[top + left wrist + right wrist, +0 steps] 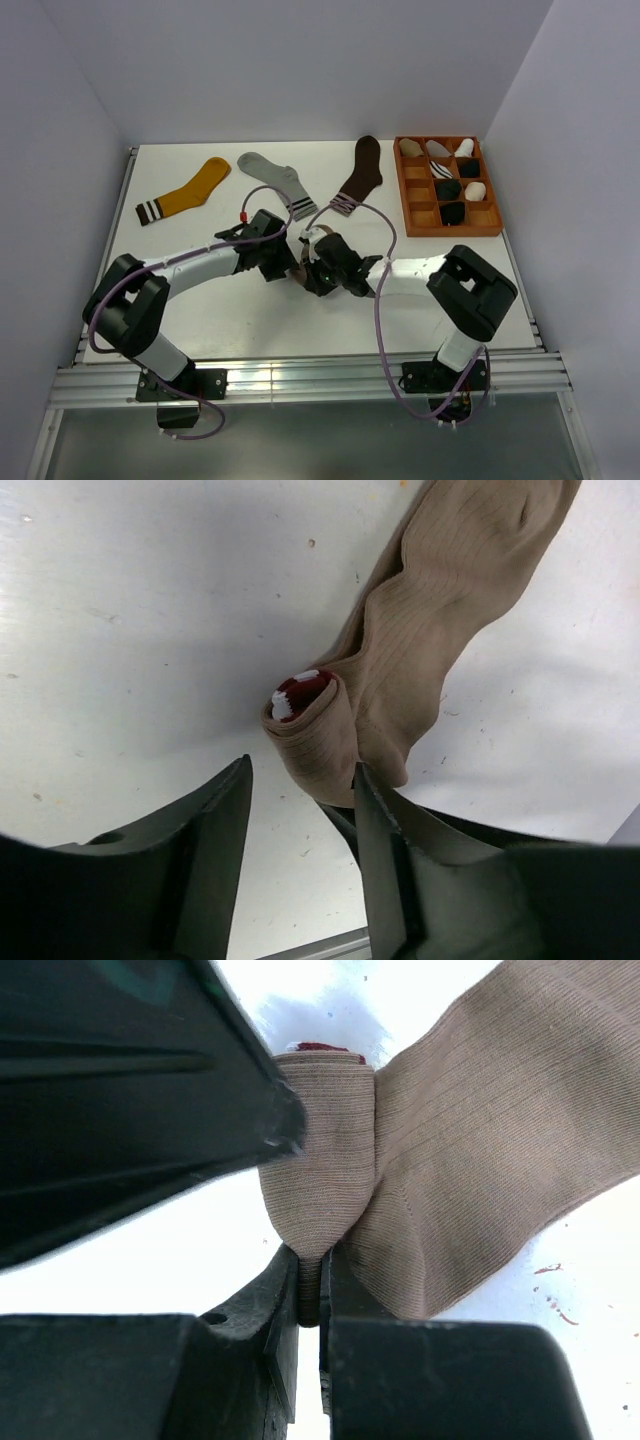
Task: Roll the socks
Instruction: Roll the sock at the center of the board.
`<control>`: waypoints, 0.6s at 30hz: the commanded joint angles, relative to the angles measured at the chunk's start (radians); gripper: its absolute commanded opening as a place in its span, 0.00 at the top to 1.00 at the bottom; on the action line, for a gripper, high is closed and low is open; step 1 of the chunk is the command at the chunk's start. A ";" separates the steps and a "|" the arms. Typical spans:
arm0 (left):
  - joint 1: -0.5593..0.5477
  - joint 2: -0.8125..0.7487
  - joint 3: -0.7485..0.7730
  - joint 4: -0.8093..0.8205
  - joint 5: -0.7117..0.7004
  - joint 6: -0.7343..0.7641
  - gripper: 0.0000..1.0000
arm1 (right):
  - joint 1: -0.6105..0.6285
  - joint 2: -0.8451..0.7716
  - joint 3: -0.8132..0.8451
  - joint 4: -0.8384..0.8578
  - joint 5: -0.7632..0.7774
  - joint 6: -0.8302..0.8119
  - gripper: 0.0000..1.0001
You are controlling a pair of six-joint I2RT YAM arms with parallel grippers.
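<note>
HAZARDS. The right gripper (312, 1272) is pressed together on a thin fold of fabric at the base of the roll (318, 1150), and only a narrow edge is caught. If that fold slides out of the pinch, the roll is likely to spring loose, since nothing else clamps it. The left gripper (302, 768) stands spread, with its jaws either side of the roll's lower end and not squeezing it. If it closes off-centre or pushes sideways, it may flatten or unwind the turns. The two grippers work tip to tip, so finger collision is a further risk. The free length of the taupe sock (455, 600) lies slack and creased. Pulled tight, it could drag the roll askew.

CONDITION OF THE WORKPIECE. The taupe sock is ribbed and rolled only a short way. Its maroon-and-white cuff (300, 692) shows at the core of the roll, and a long part leads away unrolled. The sock lies on the table (260, 320), well to the near left of the tray (447, 228).

BEYOND. Just left of the tray lies a dark brown sock (362, 170), then a grey sock (272, 178), then, farthest from the tray, a mustard sock (190, 190). All three lie flat. The tray holds rolled bundles (449, 188) in several compartments
</note>
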 commanded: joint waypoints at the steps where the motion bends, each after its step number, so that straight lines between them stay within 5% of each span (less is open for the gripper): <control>1: 0.012 -0.065 -0.019 0.017 -0.033 -0.034 0.49 | -0.054 -0.009 -0.017 -0.033 -0.152 0.025 1.00; 12: 0.049 -0.188 -0.108 0.055 -0.079 -0.068 0.31 | -0.212 0.107 0.015 0.016 -0.592 0.132 1.00; 18: 0.049 -0.249 -0.176 0.111 -0.072 -0.075 0.30 | -0.306 0.187 -0.041 0.234 -0.802 0.317 1.00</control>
